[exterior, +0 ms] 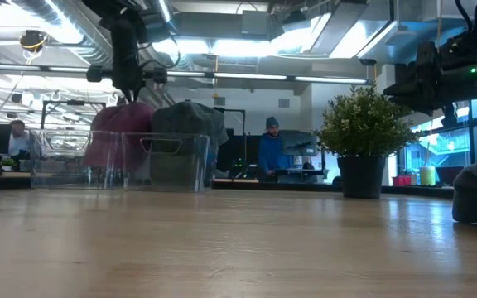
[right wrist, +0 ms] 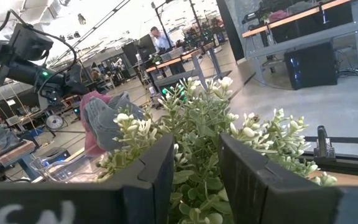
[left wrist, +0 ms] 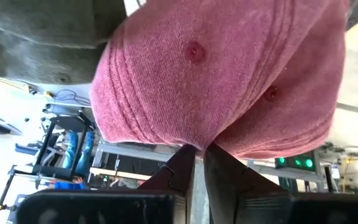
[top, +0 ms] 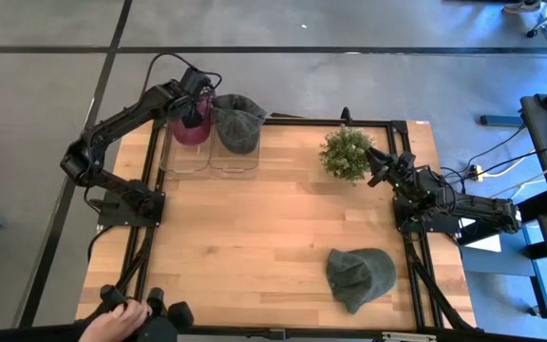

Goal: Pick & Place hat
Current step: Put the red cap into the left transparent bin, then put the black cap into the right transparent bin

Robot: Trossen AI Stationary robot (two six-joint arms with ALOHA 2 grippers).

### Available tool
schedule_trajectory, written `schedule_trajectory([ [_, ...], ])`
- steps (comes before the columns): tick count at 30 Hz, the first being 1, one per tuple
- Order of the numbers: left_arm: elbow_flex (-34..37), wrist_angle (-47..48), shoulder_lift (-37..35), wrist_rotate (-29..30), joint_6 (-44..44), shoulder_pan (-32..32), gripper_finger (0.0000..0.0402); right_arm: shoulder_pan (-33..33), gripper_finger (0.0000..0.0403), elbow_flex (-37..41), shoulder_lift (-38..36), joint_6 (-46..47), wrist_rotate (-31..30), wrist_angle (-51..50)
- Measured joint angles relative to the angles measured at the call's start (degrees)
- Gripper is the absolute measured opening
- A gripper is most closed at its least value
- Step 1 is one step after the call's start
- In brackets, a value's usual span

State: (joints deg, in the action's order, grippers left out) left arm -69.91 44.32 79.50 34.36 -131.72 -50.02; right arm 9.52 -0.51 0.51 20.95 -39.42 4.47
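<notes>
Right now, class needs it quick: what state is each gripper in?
Left gripper: fingers shut on the pink hat, over the clear bin.
Right gripper: open, at the plant.

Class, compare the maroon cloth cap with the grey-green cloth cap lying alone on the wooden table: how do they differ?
Colour: the maroon cloth cap is dark red; the grey-green cloth cap is muted green.
Place: the maroon cap sits in a clear plastic bin at the table's far edge; the grey-green cap lies on the bare wooden table near the front right.
Handling: the left gripper pinches the maroon cap; nothing touches the grey-green one.
Both are soft fabric caps.
</notes>
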Motion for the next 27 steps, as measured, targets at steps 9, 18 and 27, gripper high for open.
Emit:
schedule_trajectory([
  [9, 0.00, -1.50, 0.00, -3.99, 6.07, 0.02, 0.0061, 0.00, 0.0126, 0.00, 0.00, 0.02, 0.00, 0.00],
  [18, -0.02, -12.02, 0.00, -4.47, 7.17, 0.04, 0.0106, -0.02, 0.0126, 0.00, 0.00, 0.76, 0.01, 0.00],
  [27, -0.68, -22.20, -1.13, -0.48, 14.77, 0.69, 0.0119, -0.02, 0.0126, 0.00, 0.00, 1.49, 0.02, 0.00],
])
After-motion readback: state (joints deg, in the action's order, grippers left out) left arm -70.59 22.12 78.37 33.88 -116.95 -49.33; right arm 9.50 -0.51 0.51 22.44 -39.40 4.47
